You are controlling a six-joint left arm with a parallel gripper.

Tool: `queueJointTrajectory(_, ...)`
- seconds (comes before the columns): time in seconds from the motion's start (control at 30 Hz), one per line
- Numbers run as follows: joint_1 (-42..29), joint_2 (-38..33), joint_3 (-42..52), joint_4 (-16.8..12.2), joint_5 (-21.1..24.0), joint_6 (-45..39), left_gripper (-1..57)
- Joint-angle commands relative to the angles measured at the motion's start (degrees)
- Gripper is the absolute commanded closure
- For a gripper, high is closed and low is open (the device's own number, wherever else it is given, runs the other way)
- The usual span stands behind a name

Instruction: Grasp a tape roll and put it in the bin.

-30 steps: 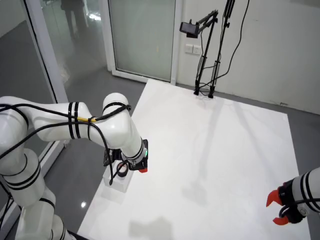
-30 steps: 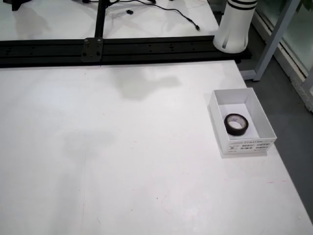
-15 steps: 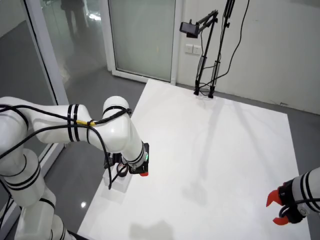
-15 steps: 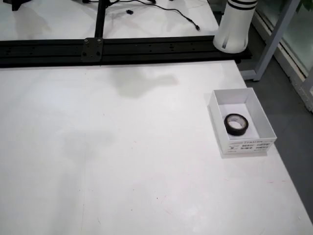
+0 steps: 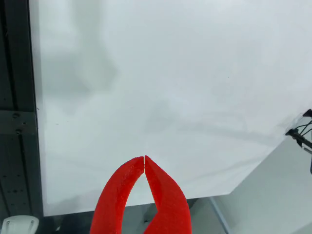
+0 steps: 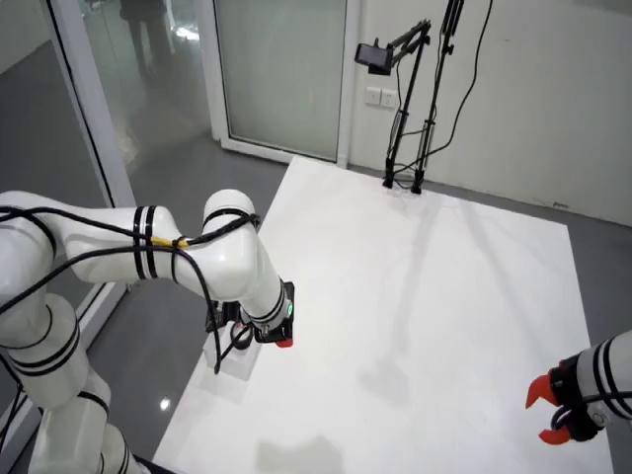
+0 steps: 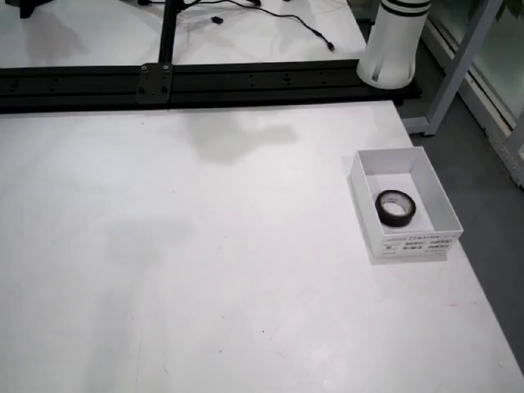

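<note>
1. Since a second ago the working arm's wrist has dipped a little in the view from the side, and its red gripper (image 6: 281, 341) sits slightly lower at the bench's left edge; from half a second ago it has hardly shifted.
2. Nothing has changed in the view from across the bench: the black tape roll (image 7: 395, 207) lies flat inside the white bin (image 7: 413, 241), toward its front wall and not touching it.
3. Seen from the view that rides on the gripper (image 5: 145, 157), the red jaws are pressed together at the tips with nothing between them.
4. The bin stands near the right edge of the bench (image 7: 205, 246) in the view from across it, with a narrow strip of bench between it and that edge.
5. A black rail (image 7: 246, 82) runs along the far edge, and the arm's white base (image 7: 393, 49) stands at its right end.
6. Wide bare bench lies left of the bin.
7. A second arm's gripper (image 6: 548, 410) hangs at the lower right corner in the view from the side, well apart from the bin.
</note>
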Motion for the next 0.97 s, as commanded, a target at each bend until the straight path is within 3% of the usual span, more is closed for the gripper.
queueJointTrajectory(0.03,1.9,0.0,0.0,0.0,0.0,0.0,56.4)
queueJointTrajectory(0.97,-0.4,0.0,0.0,0.0,0.0,0.0,56.4)
